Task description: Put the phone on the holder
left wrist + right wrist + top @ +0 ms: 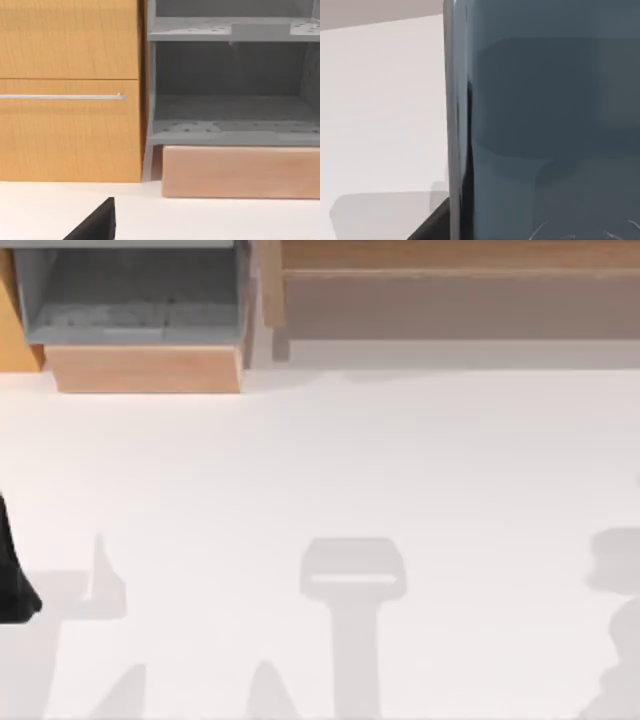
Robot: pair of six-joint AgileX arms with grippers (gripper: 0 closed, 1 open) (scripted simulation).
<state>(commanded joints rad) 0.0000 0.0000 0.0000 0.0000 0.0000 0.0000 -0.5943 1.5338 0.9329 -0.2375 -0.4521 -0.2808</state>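
Note:
The phone (545, 125), a dark blue-grey glossy slab with a thin silvery edge, stands upright right before the right wrist camera, with the white table behind it. My right gripper (434, 226) shows as a black piece against the phone's lower edge and is shut on the phone. A black part of my left arm (14, 575) sits at the table's left edge in the top view. A dark wedge of my left gripper (96, 225) hangs above the white table, facing the cabinets. The holder is out of view.
A grey open shelf unit (130, 295) on a pale wooden base (145, 368) stands at the back left, beside an orange wooden cabinet (67, 100) with a metal handle. A long wooden shelf (460, 285) runs along the back right. Grey shadows lie on the white table (350, 440).

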